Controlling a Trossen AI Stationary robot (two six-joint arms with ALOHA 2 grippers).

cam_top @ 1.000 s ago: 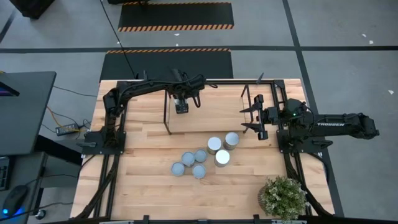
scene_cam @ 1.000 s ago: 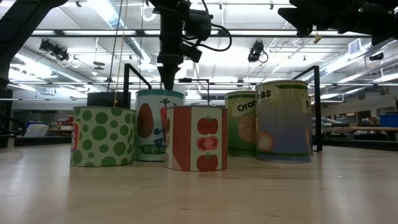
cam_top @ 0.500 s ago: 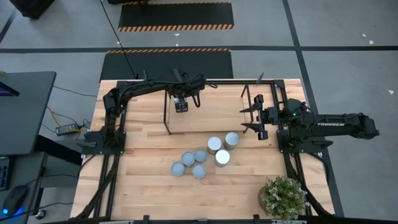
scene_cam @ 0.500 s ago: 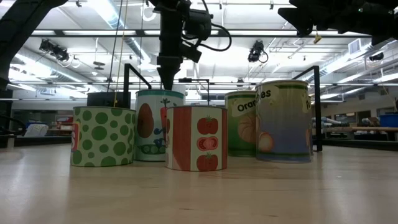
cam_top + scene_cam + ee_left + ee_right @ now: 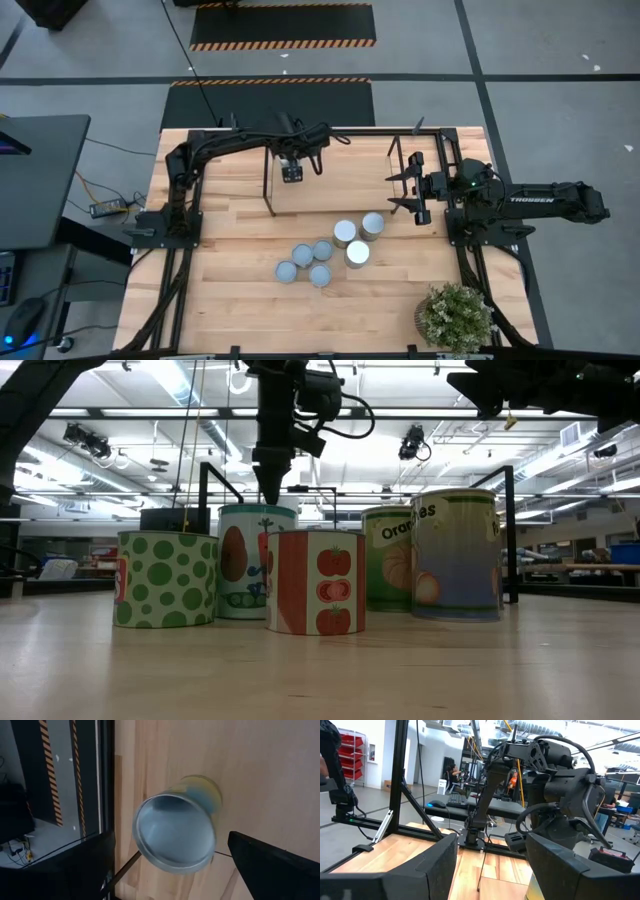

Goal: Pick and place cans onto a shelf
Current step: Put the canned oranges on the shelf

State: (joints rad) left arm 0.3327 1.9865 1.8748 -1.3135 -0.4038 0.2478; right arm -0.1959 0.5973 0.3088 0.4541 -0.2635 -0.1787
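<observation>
A silver-topped can (image 5: 175,832) with a yellowish side label stands upright on the light wood near the table's far edge. My left gripper (image 5: 291,172) hangs above it, pointing steeply down. It is open, with its fingers above the can's top, clear of it; in the high view the gripper hides this can. Several more cans (image 5: 330,252) stand clustered mid-table, their printed labels (image 5: 315,580) showing in the low view. The shelf's thin rods (image 5: 270,185) rise around the far middle. My right gripper (image 5: 410,190) waits open, raised at the right.
A potted plant (image 5: 455,318) stands at the near right corner. Black rails (image 5: 190,290) border the table. A shelf post (image 5: 390,160) stands just left of my right gripper. Bare wood lies left of the can cluster and along the near edge.
</observation>
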